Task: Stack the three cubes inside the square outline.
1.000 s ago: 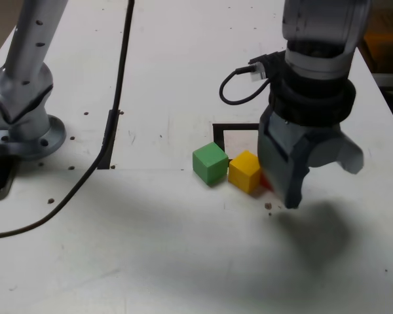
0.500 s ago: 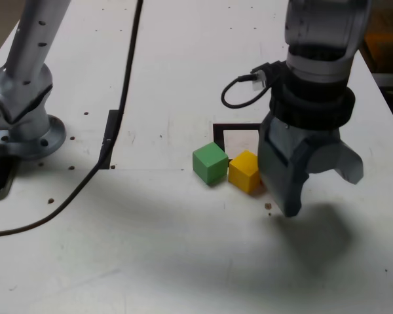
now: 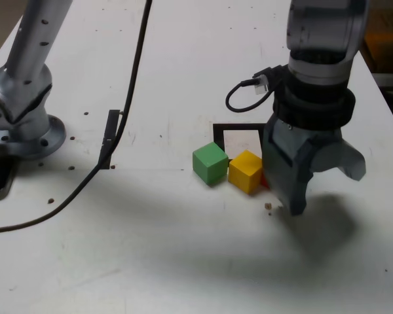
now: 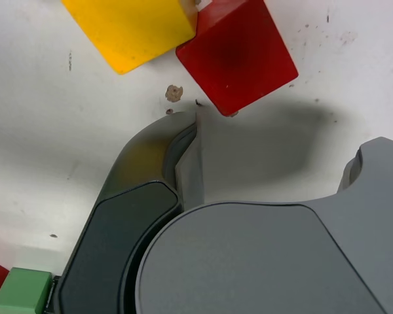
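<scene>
In the exterior view the green cube [image 3: 209,163] and the yellow cube [image 3: 245,171] sit side by side just in front of the square outline [image 3: 238,127], whose right part my arm hides. Only a sliver of the red cube [image 3: 264,182] shows, tucked between the yellow cube and my gripper [image 3: 326,190]. The gripper hangs open just above the table to the exterior view's right of the cubes, holding nothing. In the wrist view the red cube [image 4: 239,55] lies corner to corner with the yellow cube [image 4: 134,26], just beyond one fingertip of the open gripper [image 4: 278,134].
The arm's base [image 3: 26,124] stands at the exterior view's left. A black cable [image 3: 121,111] runs from it across the table, past a straight black tape strip [image 3: 109,140]. A small crumb [image 3: 268,206] lies by the fingertip. The table's right edge is close to the gripper.
The gripper has opened a little wider and shifted slightly to the exterior view's right. The cable at the back has swung a bit. The cubes have stayed put.
</scene>
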Robot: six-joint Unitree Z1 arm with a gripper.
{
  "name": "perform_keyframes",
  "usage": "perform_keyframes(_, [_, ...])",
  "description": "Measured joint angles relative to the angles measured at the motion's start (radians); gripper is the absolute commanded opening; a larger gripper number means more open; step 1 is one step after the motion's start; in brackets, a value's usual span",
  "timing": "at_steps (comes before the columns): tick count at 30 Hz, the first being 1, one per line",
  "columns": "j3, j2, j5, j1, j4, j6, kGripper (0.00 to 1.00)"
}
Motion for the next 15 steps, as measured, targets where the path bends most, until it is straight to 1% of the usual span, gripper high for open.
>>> perform_keyframes(9, [0.044,0.000,-0.038,0.036,-0.042,0.022,0.89])
perform_keyframes(15, [0.077,0.001,-0.054,0.059,-0.067,0.034,0.89])
